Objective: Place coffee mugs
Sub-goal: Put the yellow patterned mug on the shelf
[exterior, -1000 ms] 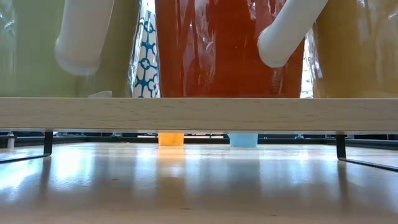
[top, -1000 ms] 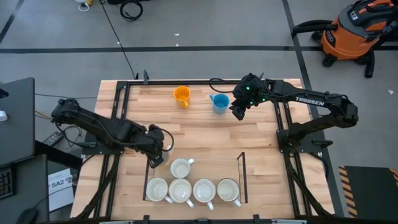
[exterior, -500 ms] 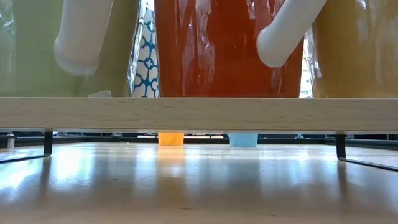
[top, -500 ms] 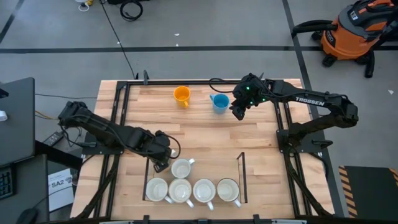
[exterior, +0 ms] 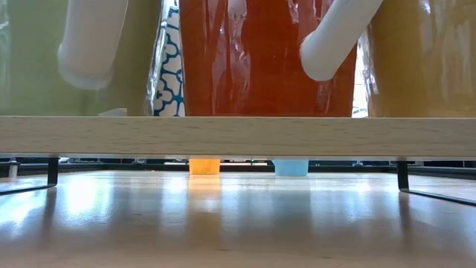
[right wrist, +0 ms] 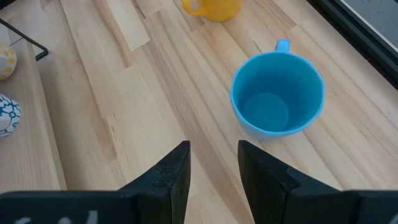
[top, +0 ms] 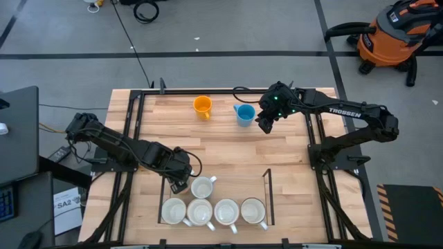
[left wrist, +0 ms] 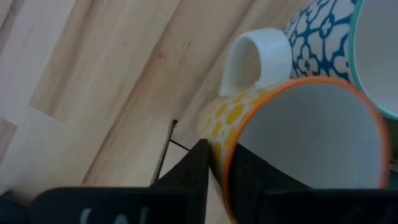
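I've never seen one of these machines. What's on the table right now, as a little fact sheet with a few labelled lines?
Setting: wooden table with two dark arms
Grouped mugs: five, inside a black wire frame at the near edge
Loose mugs: orange mug and blue mug, upright at the far side
Left end effector: at the group, fingers closed on the rim of the yellow-patterned mug
Right end effector: open, beside the blue mug, apart from it
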Motion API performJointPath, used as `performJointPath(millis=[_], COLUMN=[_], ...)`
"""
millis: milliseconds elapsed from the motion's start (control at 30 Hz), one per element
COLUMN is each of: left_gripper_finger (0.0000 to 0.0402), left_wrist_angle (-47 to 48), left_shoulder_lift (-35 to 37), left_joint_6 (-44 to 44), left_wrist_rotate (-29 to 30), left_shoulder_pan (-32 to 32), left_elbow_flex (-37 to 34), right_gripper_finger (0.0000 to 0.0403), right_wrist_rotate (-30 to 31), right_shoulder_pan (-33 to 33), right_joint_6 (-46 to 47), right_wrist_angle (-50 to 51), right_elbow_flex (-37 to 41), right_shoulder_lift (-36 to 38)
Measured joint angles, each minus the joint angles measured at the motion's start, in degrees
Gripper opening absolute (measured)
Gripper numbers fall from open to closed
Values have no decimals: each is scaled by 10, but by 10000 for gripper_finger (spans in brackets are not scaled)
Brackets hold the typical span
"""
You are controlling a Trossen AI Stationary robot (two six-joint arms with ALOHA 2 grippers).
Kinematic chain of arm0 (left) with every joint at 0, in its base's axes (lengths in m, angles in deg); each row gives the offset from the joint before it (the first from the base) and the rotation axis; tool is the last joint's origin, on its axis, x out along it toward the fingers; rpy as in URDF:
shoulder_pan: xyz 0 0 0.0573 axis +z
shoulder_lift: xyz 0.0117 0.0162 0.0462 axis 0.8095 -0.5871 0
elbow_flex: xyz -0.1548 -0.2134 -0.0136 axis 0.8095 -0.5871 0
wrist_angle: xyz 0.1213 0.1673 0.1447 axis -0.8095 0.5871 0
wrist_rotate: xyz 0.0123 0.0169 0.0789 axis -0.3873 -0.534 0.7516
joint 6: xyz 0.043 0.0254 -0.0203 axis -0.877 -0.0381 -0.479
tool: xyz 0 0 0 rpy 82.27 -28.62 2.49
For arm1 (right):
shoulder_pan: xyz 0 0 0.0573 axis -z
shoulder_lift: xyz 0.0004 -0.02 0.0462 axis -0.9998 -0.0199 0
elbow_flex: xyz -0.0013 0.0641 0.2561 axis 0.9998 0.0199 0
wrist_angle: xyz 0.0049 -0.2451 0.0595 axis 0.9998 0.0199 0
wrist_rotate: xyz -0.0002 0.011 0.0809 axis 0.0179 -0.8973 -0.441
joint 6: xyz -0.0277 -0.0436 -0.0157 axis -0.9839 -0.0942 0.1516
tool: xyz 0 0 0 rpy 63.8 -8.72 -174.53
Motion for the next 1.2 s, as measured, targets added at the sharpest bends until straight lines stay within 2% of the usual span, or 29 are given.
performJointPath(millis=[500, 900, 1200], left_gripper_finger=[73, 134, 141], left_wrist_angle=[1, 0, 7], left_shoulder_lift=[0, 0, 0], left_joint_6=[-1, -1, -5], left_wrist_rotate=[-4, -18, -23], left_shoulder_pan=[0, 0, 1], left_elbow_flex=[0, 0, 20], right_gripper_finger=[139, 139, 139], right_wrist_rotate=[0, 0, 0], right_shoulder_pan=[0, 0, 0], right_joint_6=[0, 0, 0], right_wrist_angle=[0, 0, 0], right_elbow_flex=[0, 0, 0], right_shoulder_lift=[0, 0, 0])
